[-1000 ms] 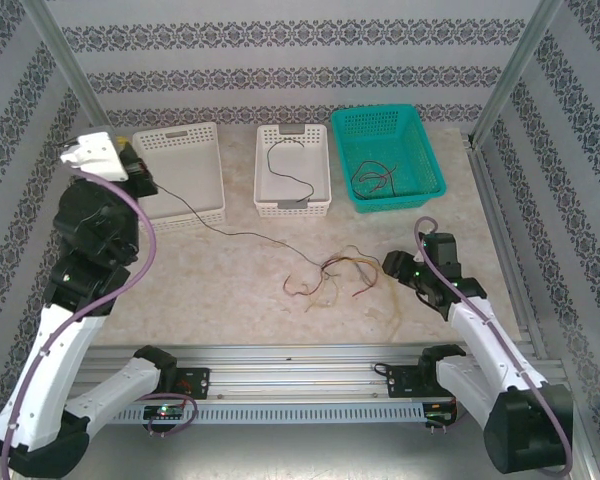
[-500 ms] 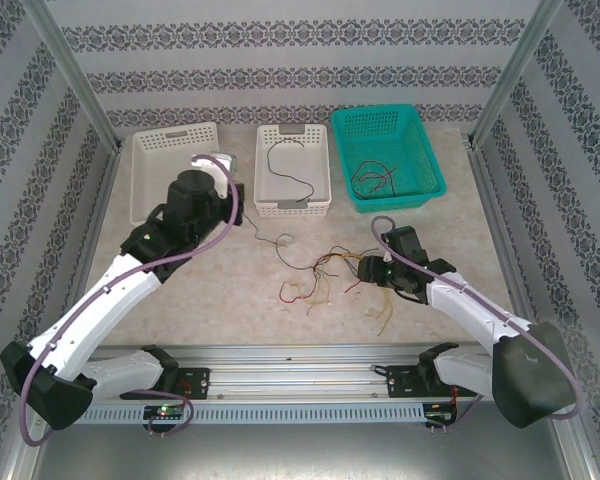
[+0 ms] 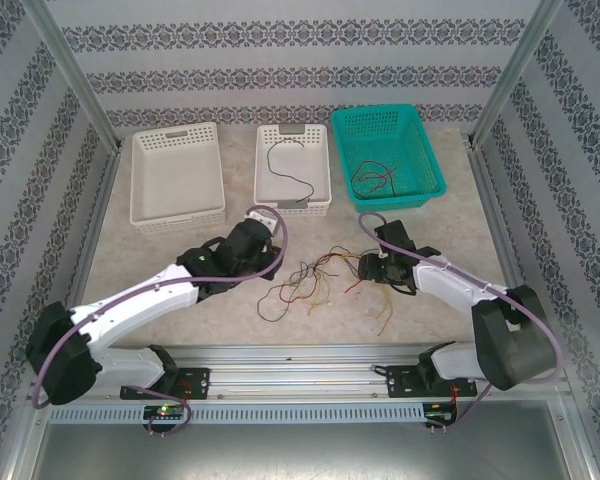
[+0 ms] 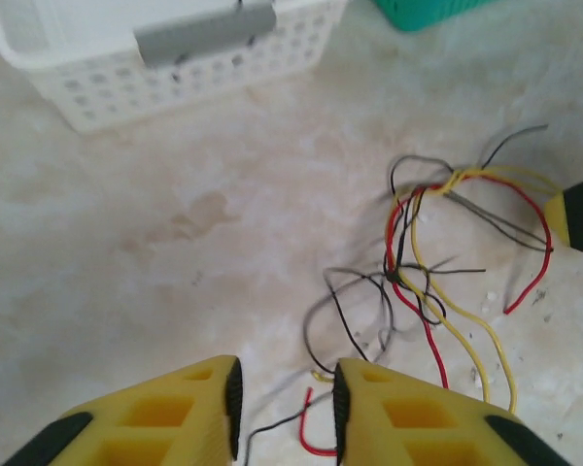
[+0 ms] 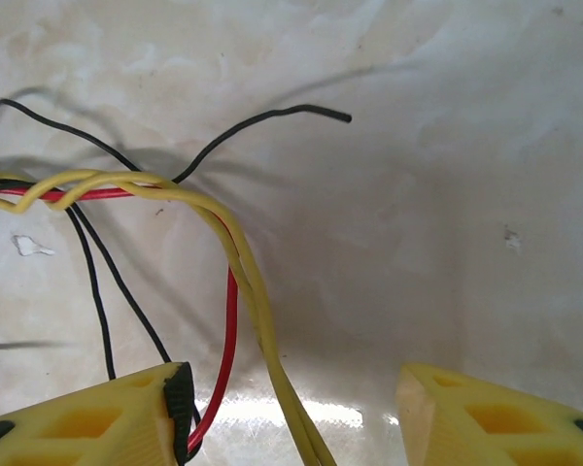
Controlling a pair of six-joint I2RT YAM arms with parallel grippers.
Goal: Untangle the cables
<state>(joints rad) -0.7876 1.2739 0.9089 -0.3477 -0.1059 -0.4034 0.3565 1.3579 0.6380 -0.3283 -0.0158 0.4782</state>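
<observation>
Cables tangled on counter, top view: 3 o'clock of left pincer, 9 o'clock of right pincer. Both pincers apart; yellow and red strands pass through right's gap, unclamped.

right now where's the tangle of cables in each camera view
top external: tangle of cables at table centre, nearer the arms than the middle white basket.
left wrist: right half of the picture, below-right of that basket.
right wrist: left side, strands running down to the bottom edge.
shared landmark: the twisted yellow pair, at the tangle's end nearest the right end effector.
</observation>
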